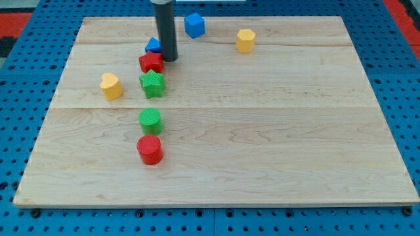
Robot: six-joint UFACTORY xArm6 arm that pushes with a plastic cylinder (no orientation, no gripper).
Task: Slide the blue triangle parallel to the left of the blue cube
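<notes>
The blue triangle [153, 45] lies near the view's top, left of centre, partly hidden behind my rod. The blue cube [194, 25] sits up and to the right of it, close to the board's top edge. My tip [169, 59] rests on the board right at the blue triangle's right side, touching or nearly touching it. The tip is also just above and right of the red star-like block [151, 63].
A green star [152, 84] sits below the red block. A yellow heart-like block [111, 86] lies to the left. A green cylinder [149, 120] and a red cylinder [149, 149] lie lower down. A yellow hexagonal block [245, 40] is at the top right.
</notes>
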